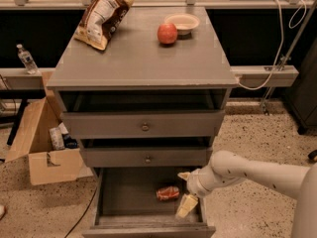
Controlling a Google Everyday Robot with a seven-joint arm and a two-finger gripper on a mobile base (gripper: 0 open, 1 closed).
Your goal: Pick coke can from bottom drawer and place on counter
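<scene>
I'm hovering the gripper (182, 194), jaws wide, beside the can (168, 193) in the drawer (126, 195), lower centre. Nothing's gripped; the counter (143, 63) is waiting.

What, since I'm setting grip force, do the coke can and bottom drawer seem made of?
The coke can looks like thin metal, glossy red with a faint sheen. The bottom drawer seems painted wood, matte grey, flat boards. The gripper hangs open beside the can, inside the drawer.

A white rounded arm (257, 171) with dark specks ends in a pale yellow claw (184, 192) in the bottom drawer (126, 196).
</scene>
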